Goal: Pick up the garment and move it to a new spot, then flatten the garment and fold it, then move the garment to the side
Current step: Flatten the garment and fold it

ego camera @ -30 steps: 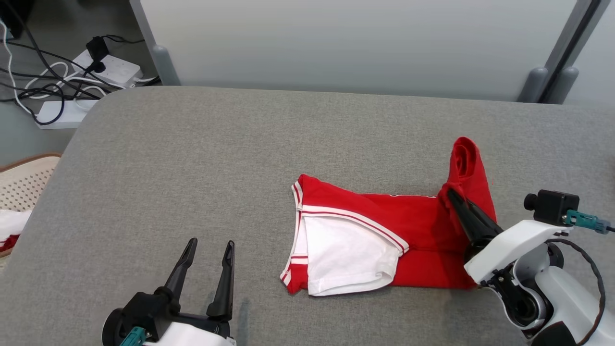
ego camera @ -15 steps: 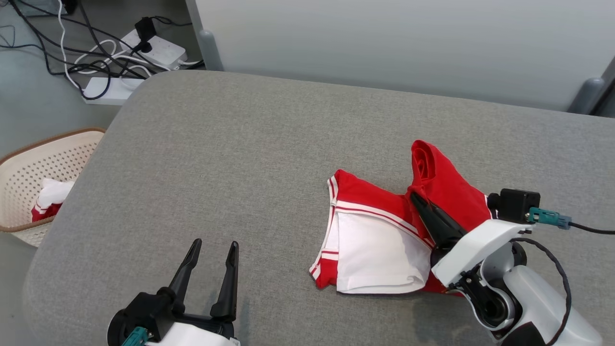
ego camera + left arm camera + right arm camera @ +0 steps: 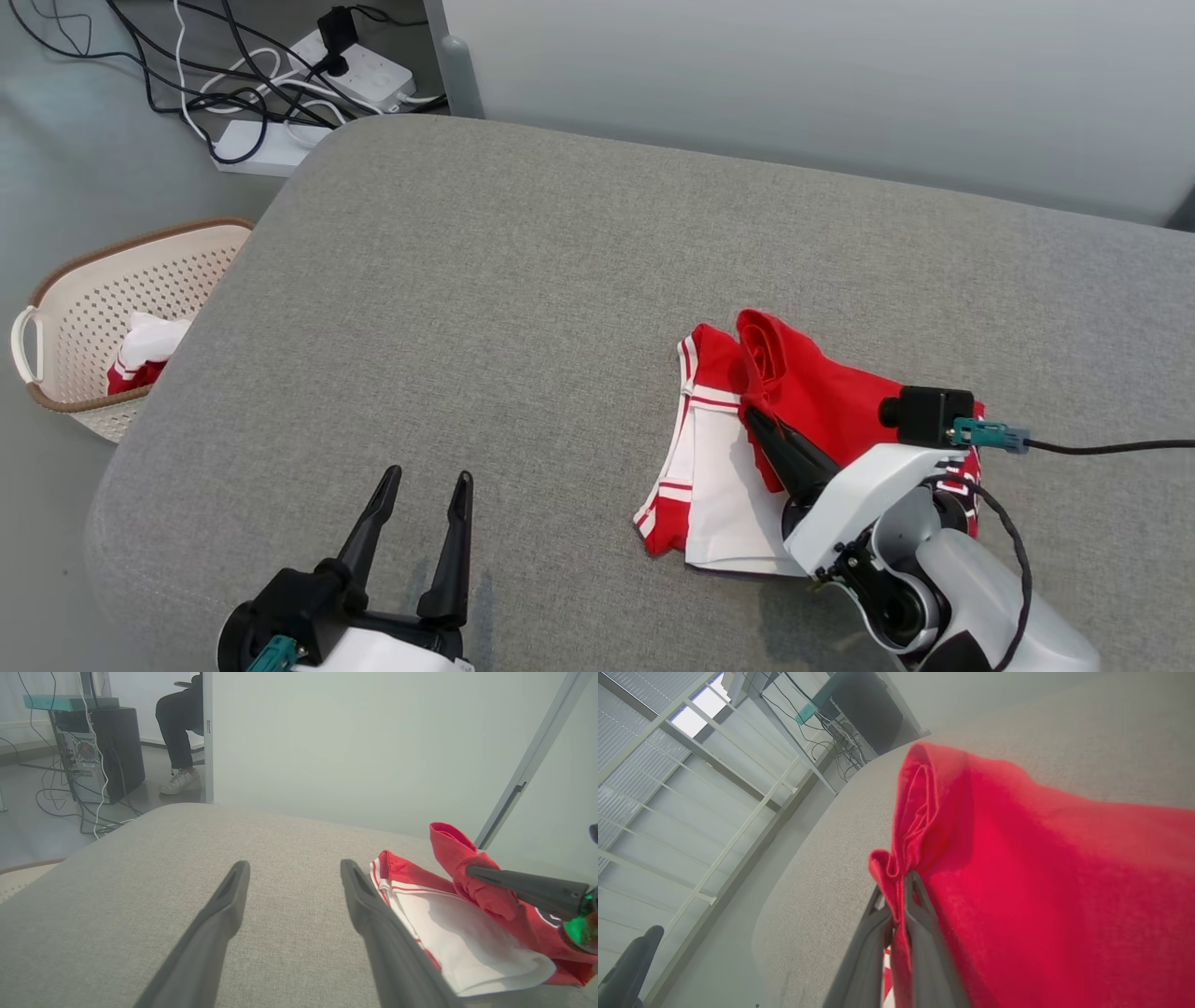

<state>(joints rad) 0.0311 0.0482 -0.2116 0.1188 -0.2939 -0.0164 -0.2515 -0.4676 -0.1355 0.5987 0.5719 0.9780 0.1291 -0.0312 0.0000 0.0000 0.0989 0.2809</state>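
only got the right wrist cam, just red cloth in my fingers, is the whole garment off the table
Observer: No. The right gripper is shut on one red flap. The rest of the garment lies on the grey table, with a white panel showing.
Operator: ok and my other arm
Observer: The left gripper is open over bare table, to the left of the garment and apart from it.
Operator: anything else on that side
Observer: A perforated basket stands on the floor past the table's left edge, with a red and white cloth in it.
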